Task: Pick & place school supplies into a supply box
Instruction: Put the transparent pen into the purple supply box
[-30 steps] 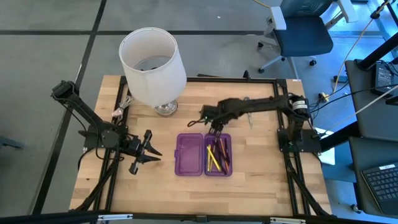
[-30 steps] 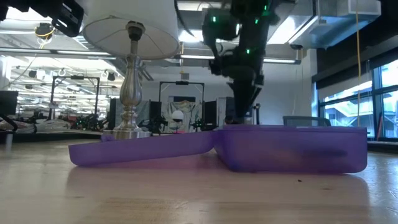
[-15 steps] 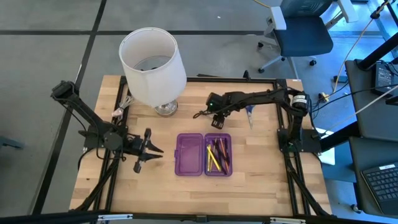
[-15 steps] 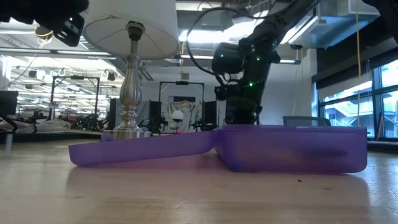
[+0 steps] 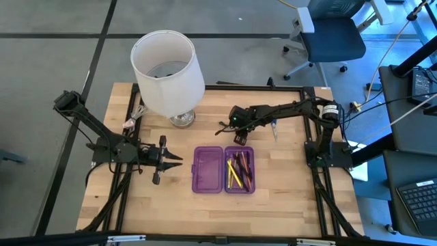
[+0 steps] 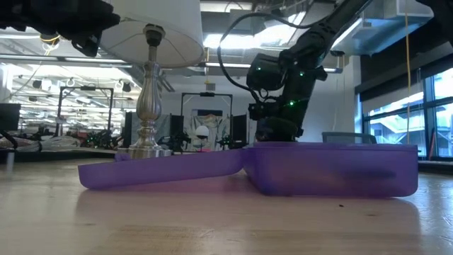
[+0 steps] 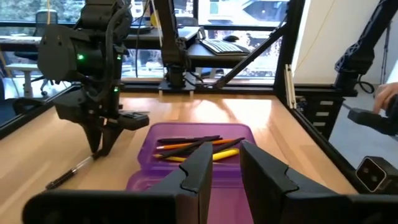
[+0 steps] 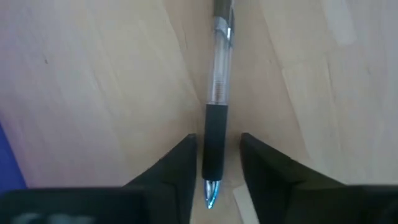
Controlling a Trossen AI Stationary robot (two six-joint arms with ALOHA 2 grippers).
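Behind the open supply box (image 5: pixel 224 169), the right gripper (image 5: pixel 238 139) stood low over the wooden table (image 5: pixel 287 198), pointing down. Its fingers (image 8: pixel 176 168) straddled a clear-barrelled pen (image 8: pixel 216 118) with a black grip that lay flat on the wood; a narrow gap showed on each side, so the fingers had not closed on it. The purple box lay hinged open near the table centre. Its right half held black, yellow and orange pens and pencils (image 5: pixel 239 171); its left half showed no contents. A blue-handled pair of scissors (image 5: pixel 274 126) lay on the table behind the box, near the right arm. The left gripper (image 5: pixel 166 159) hung left of the box, well apart from it, pointing toward it, its fingers (image 7: pixel 200 176) nearly together and holding nothing. A white-shaded lamp (image 5: pixel 168 72) stood at the table's far left.
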